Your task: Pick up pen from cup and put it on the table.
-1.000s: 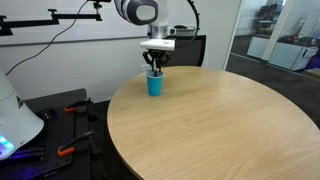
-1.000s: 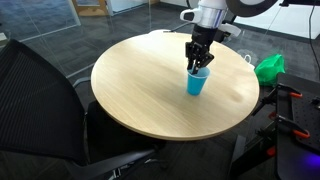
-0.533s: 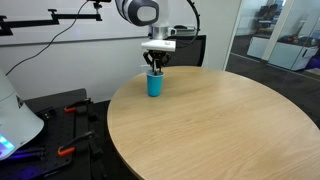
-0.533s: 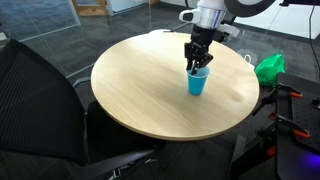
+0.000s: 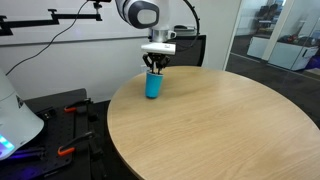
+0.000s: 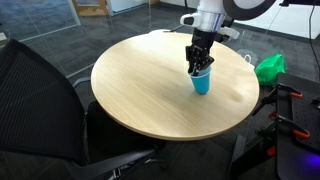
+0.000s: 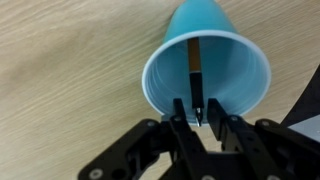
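The blue cup [image 5: 153,86] [image 6: 202,82] stands on the round wood table [image 5: 220,120] [image 6: 140,85], close to its edge. In the wrist view I look down into the cup [image 7: 152,80]. The dark pen [image 7: 194,65] leans inside it with its top end toward me. My gripper [image 7: 198,118] [image 5: 157,67] [image 6: 199,66] hangs straight over the cup. Its two fingers reach into the cup mouth and are part open around the pen's top end. In both exterior views the pen is hidden by the fingers.
A black office chair [image 6: 40,110] stands at the table's near side. A green object [image 6: 268,68] lies beyond the table. In exterior view 1 the same dark chair [image 5: 190,48] stands behind the cup. Equipment with clamps sits on a black stand.
The cup has shifted and tipped slightly sideways under the gripper. The arm has barely moved.
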`<control>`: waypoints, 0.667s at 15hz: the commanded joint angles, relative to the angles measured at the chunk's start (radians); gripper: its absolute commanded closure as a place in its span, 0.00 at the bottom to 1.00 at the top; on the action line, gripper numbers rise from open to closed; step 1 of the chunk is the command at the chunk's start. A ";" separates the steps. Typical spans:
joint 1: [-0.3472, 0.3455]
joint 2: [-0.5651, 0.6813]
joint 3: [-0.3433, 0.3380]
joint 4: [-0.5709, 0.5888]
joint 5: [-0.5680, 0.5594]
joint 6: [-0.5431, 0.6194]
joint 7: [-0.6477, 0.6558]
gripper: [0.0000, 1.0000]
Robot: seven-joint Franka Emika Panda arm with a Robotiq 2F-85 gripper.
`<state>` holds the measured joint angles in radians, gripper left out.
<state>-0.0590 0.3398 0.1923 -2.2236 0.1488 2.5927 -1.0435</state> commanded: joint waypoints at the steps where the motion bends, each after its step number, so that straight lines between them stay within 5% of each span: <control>1: -0.028 -0.036 0.021 -0.042 0.036 0.007 -0.036 0.67; 7: -0.052 -0.045 0.035 -0.073 0.091 0.018 -0.080 0.66; 10: -0.060 -0.032 0.042 -0.070 0.128 0.025 -0.141 0.96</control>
<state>-0.0929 0.3268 0.2077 -2.2697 0.2292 2.5942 -1.1177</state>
